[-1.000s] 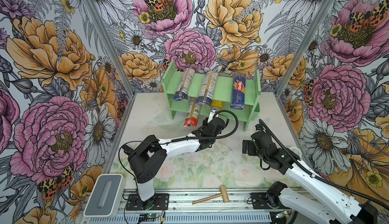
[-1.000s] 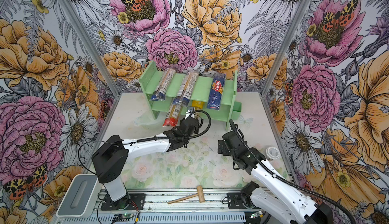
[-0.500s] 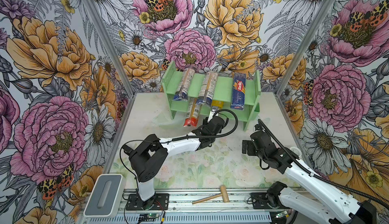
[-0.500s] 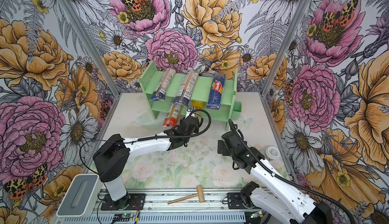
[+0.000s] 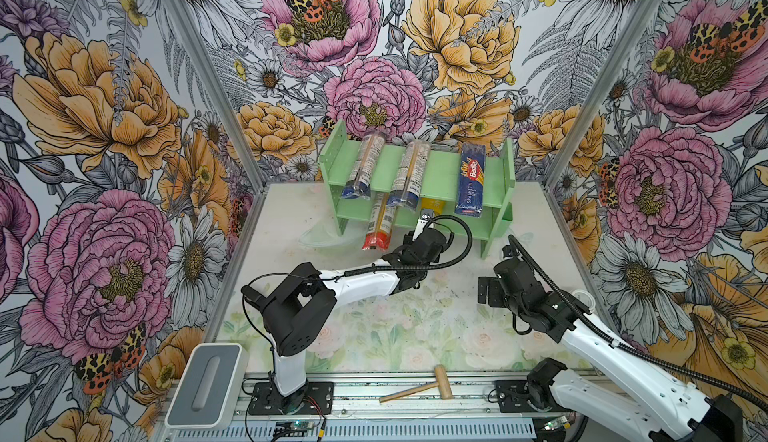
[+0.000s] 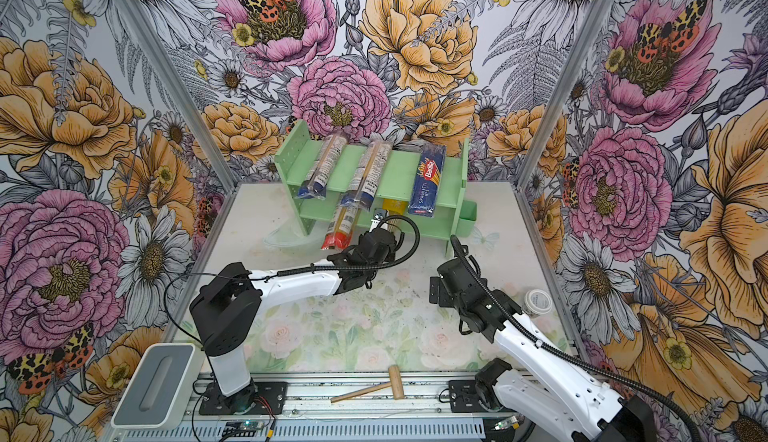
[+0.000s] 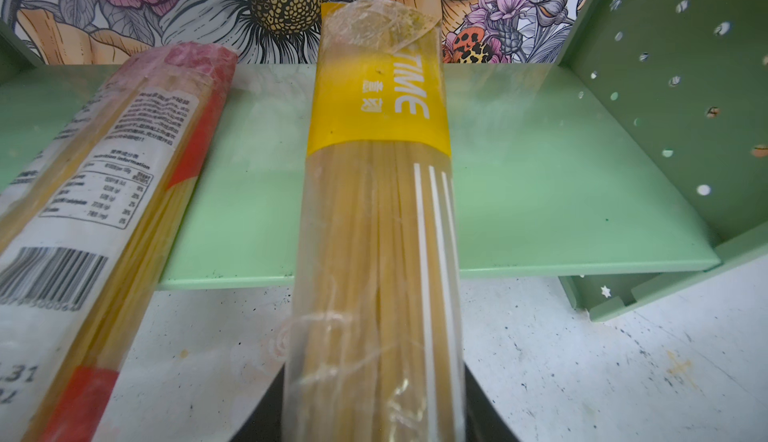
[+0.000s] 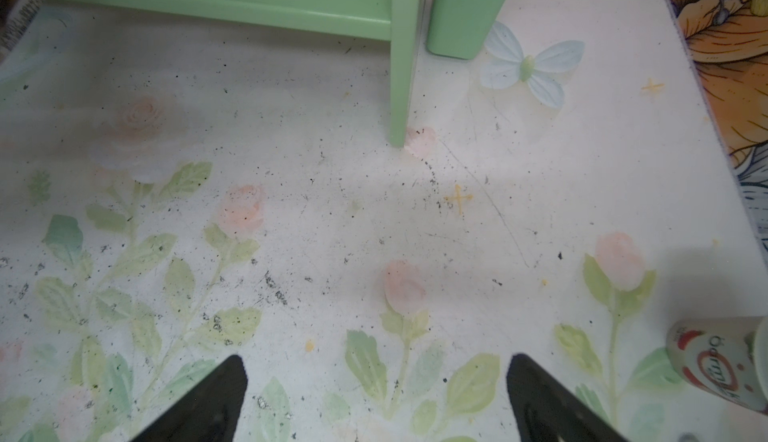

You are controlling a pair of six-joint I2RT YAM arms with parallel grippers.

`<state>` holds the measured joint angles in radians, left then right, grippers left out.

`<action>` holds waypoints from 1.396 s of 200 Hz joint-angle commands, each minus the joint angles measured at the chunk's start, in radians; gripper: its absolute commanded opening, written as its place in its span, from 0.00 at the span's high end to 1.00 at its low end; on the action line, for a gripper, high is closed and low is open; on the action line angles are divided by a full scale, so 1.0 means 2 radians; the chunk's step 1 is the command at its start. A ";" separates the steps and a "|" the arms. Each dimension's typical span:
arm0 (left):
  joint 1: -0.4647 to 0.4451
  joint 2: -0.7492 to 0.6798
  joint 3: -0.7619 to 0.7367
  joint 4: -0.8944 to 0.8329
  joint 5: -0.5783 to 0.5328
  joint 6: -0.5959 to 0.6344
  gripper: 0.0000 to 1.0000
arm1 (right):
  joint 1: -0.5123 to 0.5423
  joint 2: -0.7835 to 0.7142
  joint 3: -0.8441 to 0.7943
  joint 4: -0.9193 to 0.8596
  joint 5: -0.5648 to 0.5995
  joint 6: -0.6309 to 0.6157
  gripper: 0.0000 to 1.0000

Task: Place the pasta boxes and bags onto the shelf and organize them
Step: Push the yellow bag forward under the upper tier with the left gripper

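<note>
On the left of the shelf (image 5: 441,176), a blue-ended bag (image 5: 360,168) lies on the top tier. Below it the red bag (image 5: 379,224) sits on the lower tier, slightly skewed, its red end overhanging the front edge. Next along the top tier is a second blue-ended bag (image 5: 409,172).

Then comes the step in hand. The left claw (image 5: 424,223) is clenched on the near end of the yellow bag (image 7: 376,211). Its banded far end is over the lower tier, while the near part juts out above the counter (image 5: 374,328). We cannot tell whether it touches the board. Its long axis runs front to back, pointing straight in at the rear wall, beside the red bag but apart from it.

To do this well, we would push along the bag's own axis, low and level so it clears the top tier. We would also hold the gap to the red bag. We should let go only once most of its length is carried, or it may tip off the edge. A gentle grip seems wise, since dry strands likely snap.

Further right the Barilla box (image 5: 471,182) lies front to back on the top tier. The right claw (image 8: 376,377) hangs released and empty over the counter, near the shelf's right leg.
</note>
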<state>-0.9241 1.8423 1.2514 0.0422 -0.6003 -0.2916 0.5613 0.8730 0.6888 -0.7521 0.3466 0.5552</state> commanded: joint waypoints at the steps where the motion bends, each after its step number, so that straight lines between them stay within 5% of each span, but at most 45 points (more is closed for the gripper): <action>1: 0.004 0.005 0.035 0.066 -0.009 -0.011 1.00 | -0.003 0.000 0.008 -0.002 0.010 -0.007 0.00; 80: 0.004 0.010 0.035 0.057 -0.020 -0.021 1.00 | -0.004 -0.001 0.008 -0.002 0.009 -0.008 0.01; 187: 0.004 0.007 0.028 0.050 -0.034 -0.029 0.61 | -0.004 -0.003 0.008 -0.004 0.008 -0.006 0.00; 279: 0.004 0.000 0.014 0.048 -0.038 -0.034 0.52 | -0.003 -0.005 0.009 -0.005 0.008 -0.004 0.00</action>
<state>-0.9241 1.8908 1.2755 0.0544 -0.6197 -0.3416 0.5610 0.8726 0.6888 -0.7521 0.3466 0.5552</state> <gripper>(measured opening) 0.473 0.995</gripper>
